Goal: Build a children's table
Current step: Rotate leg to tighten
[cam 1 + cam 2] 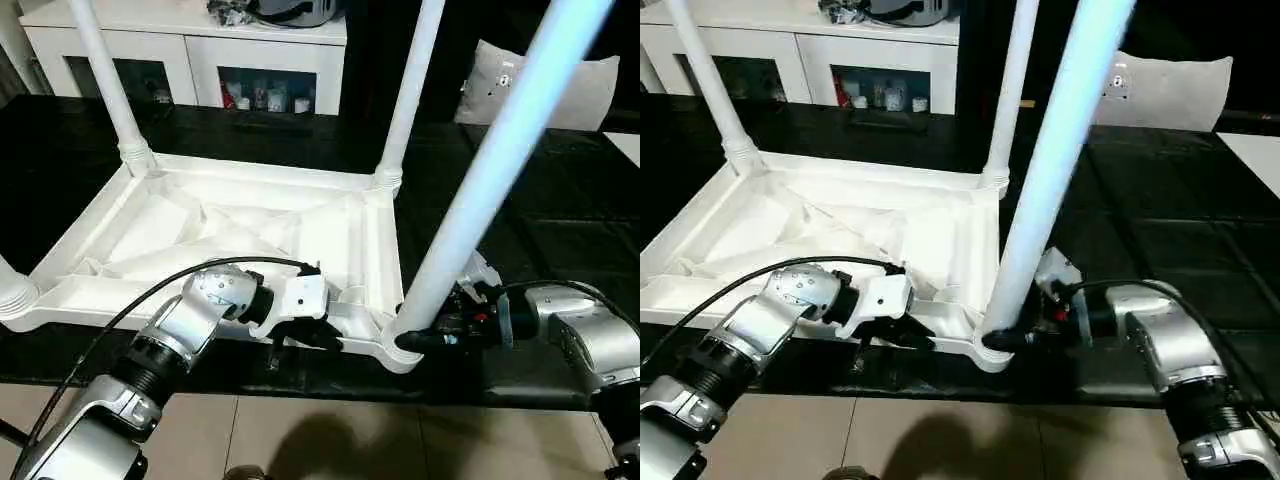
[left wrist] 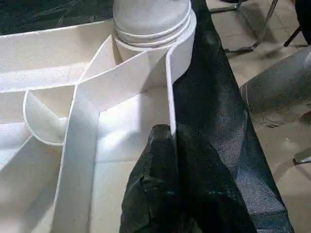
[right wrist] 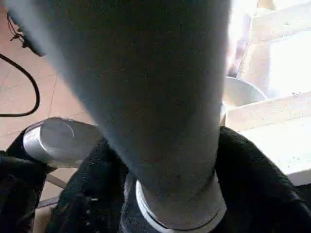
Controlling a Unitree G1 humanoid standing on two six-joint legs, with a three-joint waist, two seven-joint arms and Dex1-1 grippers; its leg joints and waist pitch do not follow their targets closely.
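Head cam: tabletop lies upside down on the black mat, ribs up. Two far legs are seated upright, a third socket's leg base shows at the near-left corner. Near-right leg stands in its corner socket, leaning a bit toward me. My right gripper has fingers round the leg base, right at the socket. My left gripper is on the near rim beside that corner.

L wrist: fingers pinched narrow on the thin rim wall. Risk: thin plastic, grip could slide off and the top shifts.

R wrist: leg fills the gap btwn the fingers, collar just above the socket. Looks not fully home. If I let go or twist off-axis, the leg may tip or jam crooked.
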